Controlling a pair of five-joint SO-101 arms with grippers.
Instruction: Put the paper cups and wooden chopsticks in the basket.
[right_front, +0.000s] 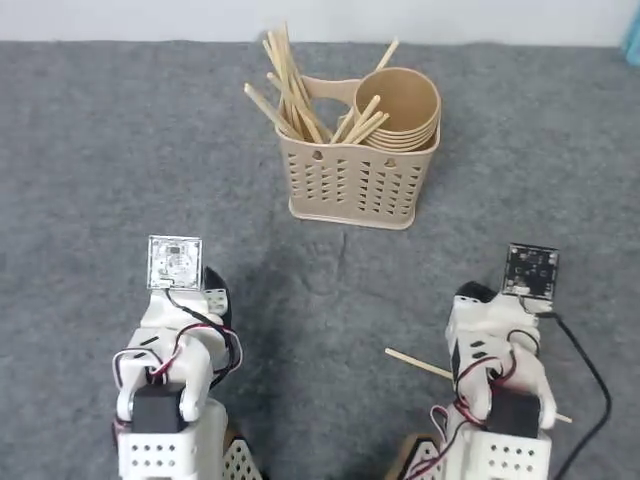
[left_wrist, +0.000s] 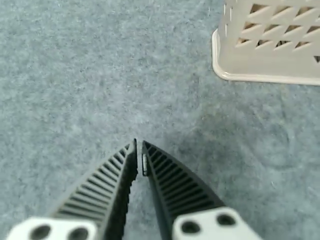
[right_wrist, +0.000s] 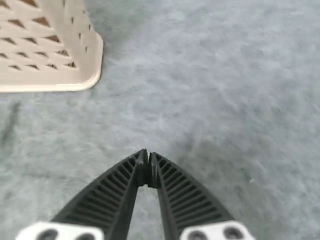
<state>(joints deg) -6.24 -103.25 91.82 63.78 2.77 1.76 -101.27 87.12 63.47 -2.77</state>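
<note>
Broadly, the grey felt-like surface (right_front: 100, 150) lies open on every side of the basket (right_front: 350, 190), which stands toward the far edge, well apart from both arms. It is beige plastic, oblong with rounded corners. Its walls are pierced by rows of small slots and its foot flares into a lip. One compartment holds a bundle of pale wooden chopsticks (right_front: 292, 90) leaning out at mixed angles. The other holds nested brown paper cups (right_front: 398, 100), their rims stacked in steps. A loose chopstick (right_front: 420, 366) lies flat on the surface by the right arm (right_front: 500, 380), its middle hidden beneath that arm and a short end showing past it. The left end effector (left_wrist: 139, 146) hangs over bare felt, its ribbed black fingers drawn together to a hairline slit, gripping nothing. The right end effector (right_wrist: 148, 153) is closed tip to tip, likewise empty. Both wrist views cut the basket off at a corner.
</note>
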